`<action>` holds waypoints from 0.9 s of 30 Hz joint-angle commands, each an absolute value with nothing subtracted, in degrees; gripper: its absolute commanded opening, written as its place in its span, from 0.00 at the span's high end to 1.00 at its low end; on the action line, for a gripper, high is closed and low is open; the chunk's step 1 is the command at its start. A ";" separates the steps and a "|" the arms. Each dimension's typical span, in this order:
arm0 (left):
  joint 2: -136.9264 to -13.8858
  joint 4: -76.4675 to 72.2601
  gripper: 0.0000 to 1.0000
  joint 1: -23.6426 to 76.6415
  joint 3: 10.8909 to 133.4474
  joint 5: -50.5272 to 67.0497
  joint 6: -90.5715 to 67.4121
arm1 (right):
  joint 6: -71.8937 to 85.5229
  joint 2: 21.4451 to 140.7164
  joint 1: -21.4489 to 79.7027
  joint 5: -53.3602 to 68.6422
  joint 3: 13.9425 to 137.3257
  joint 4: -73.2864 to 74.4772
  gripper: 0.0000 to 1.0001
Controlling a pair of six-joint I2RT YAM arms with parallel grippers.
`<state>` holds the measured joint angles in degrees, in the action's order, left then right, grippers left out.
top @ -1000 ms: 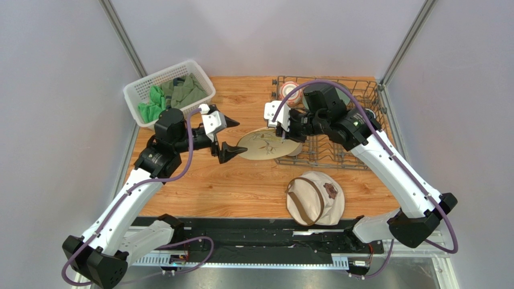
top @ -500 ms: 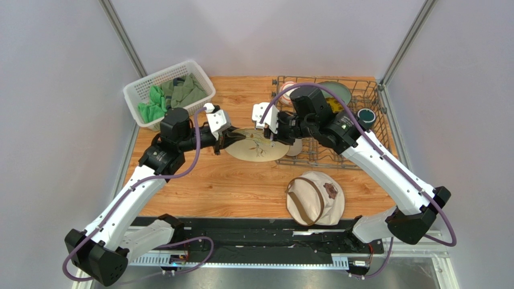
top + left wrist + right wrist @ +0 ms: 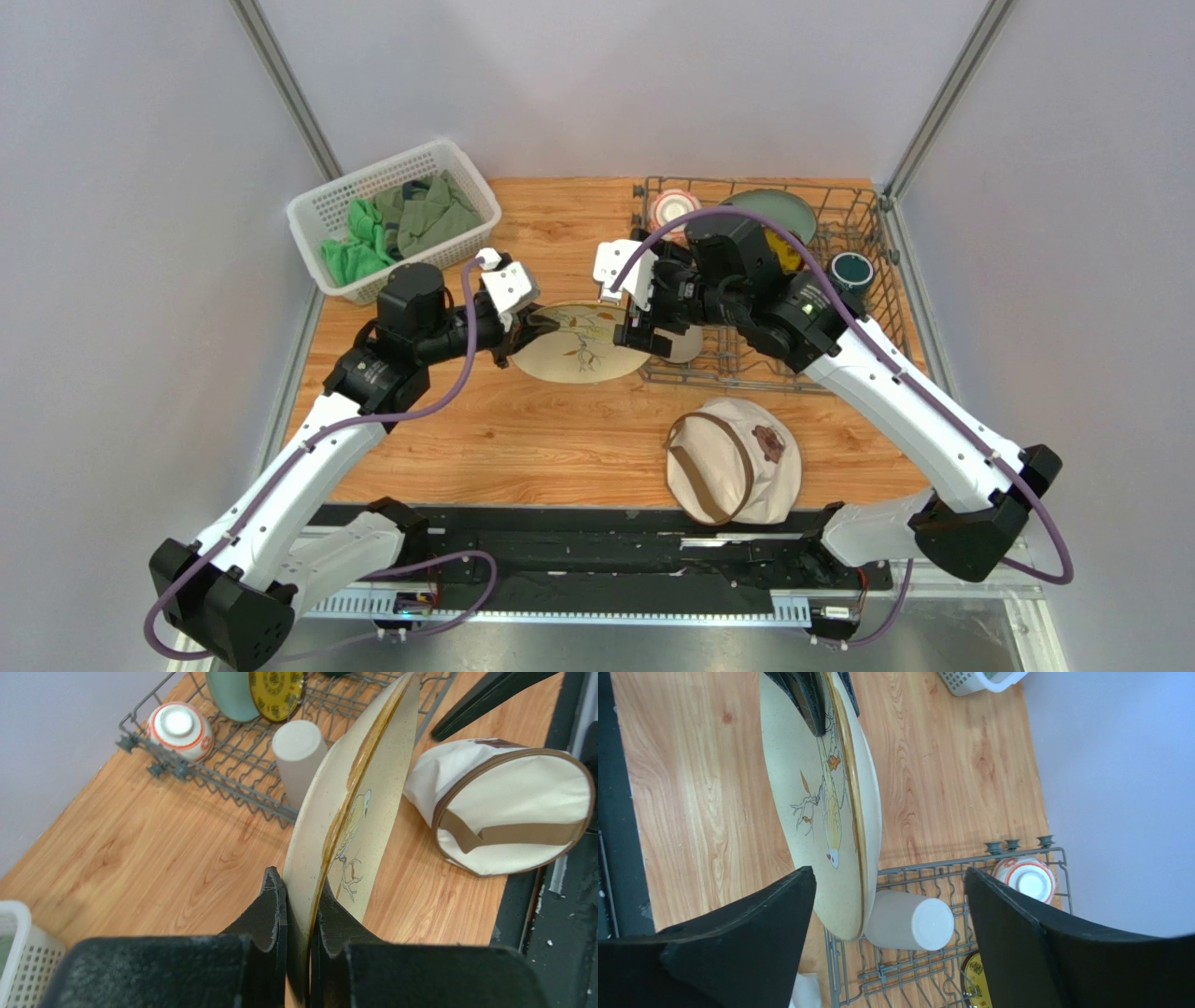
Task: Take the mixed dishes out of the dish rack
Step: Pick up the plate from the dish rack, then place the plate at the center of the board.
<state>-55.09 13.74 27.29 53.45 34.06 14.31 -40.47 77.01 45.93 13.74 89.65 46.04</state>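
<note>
The cream plate with the bird drawing [image 3: 572, 345] hangs above the wood just left of the dish rack [image 3: 828, 367]. My left gripper [image 3: 298, 889] is shut on its left rim. My right gripper [image 3: 889, 875] stands open around the plate's [image 3: 808, 798] right rim, its fingers clear of it. In the rack lie the beige tumbler [image 3: 910, 920] upside down, the red-and-white bowl [image 3: 180, 728] upside down in the back left corner, the pale green plate [image 3: 779, 210], the yellow-patterned plate [image 3: 276, 689] and the dark green mug [image 3: 852, 269].
A round beige fabric bag [image 3: 732, 459] with a brown strap lies on the table in front of the rack. A white lattice basket [image 3: 320, 210] holding green cloths stands at the back left. The table's side rails run close to the rack and the basket.
My left gripper has closed on the plate's left rim. My right gripper has let go and opened. The plate has shifted left, away from the rack.
</note>
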 commanded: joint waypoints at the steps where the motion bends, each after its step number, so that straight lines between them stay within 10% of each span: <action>1: -52.47 5.28 1.00 26.28 54.50 31.38 12.84 | -40.78 73.39 45.79 9.41 87.63 40.61 0.12; 27: -71.09 -4.13 1.00 4.13 55.55 34.80 -20.29 | -29.19 63.37 40.78 5.89 69.88 28.31 0.08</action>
